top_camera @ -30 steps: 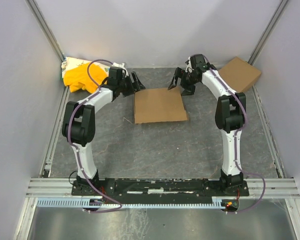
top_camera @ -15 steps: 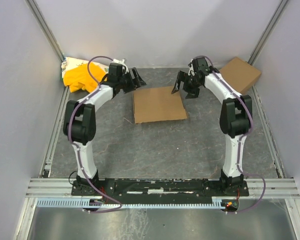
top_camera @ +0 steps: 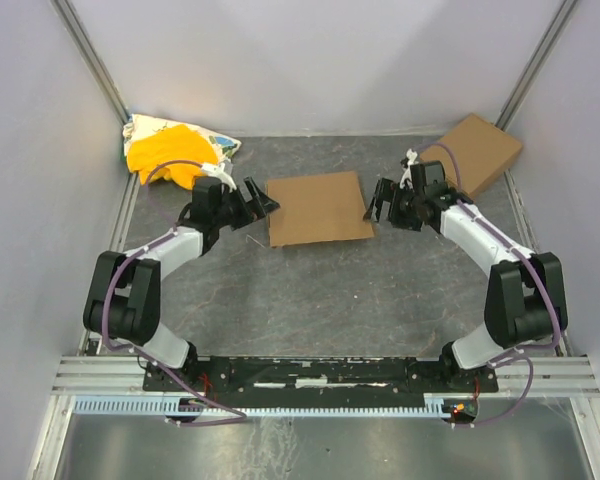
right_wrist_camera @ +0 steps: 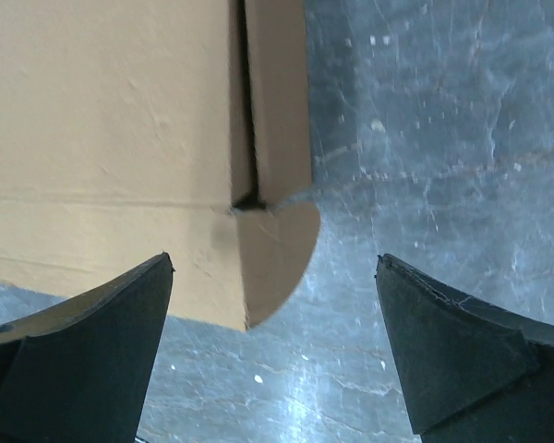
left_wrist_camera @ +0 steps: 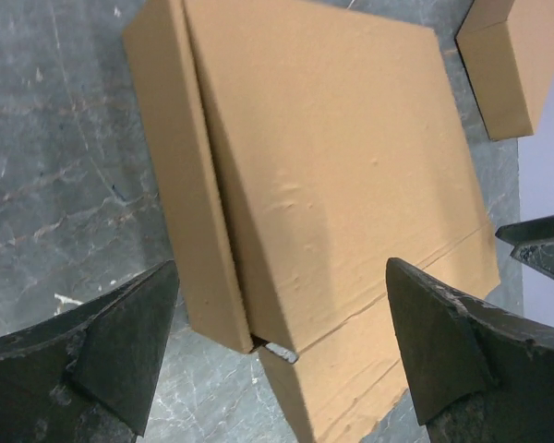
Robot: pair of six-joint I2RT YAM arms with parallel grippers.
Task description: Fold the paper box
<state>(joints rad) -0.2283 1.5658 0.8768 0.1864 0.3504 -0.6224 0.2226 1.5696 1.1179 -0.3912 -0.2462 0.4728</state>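
top external: paper box (top_camera: 318,208) lying flat on the desk (top_camera: 330,300), toward 12 o'clock
left hand (top_camera: 256,200): fingers wide apart, just beside the box's 9 o'clock edge
right hand (top_camera: 382,203): spread too, at its 3 o'clock

A flat brown cardboard mailer box (top_camera: 318,208) lies mid-table. The left gripper (top_camera: 260,200) and right gripper (top_camera: 378,205), both spread wide, flank its side edges. Bare grey mottled tabletop (top_camera: 310,290) stretches toward the arm bases. A second brown cardboard box (top_camera: 475,150) fills the far right corner, and a yellow-and-white cloth bundle (top_camera: 170,150) fills the far left.
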